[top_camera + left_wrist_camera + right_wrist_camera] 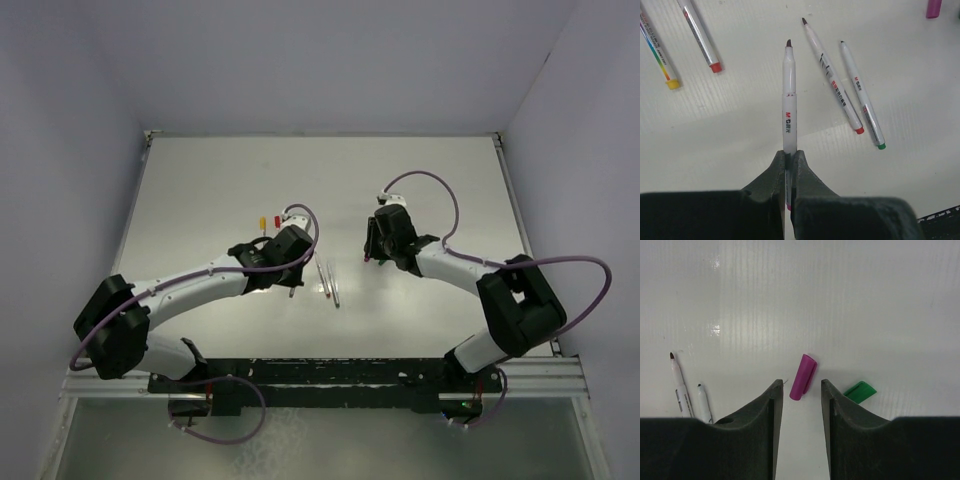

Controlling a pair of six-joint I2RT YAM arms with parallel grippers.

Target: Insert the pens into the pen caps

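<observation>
My left gripper (789, 153) is shut on a white pen (789, 95), which sticks out ahead of the fingers with its dark tip bare. Two more uncapped pens lie to its right, one with a red end (834, 80) and one with a green end (863, 97). Two pens with a yellow end (659, 55) and a red end (701, 37) lie at the far left. My right gripper (800, 386) is open, low over the table. The purple pen cap (803, 375) lies just past its fingertips, touching neither. The green pen cap (860, 392) lies right of the right finger.
In the top view the two loose pens (328, 282) lie between the two grippers, left gripper (291, 262) and right gripper (376, 252). The white table (230, 180) is walled at the back and on both sides. A black rail (330, 375) runs along the near edge.
</observation>
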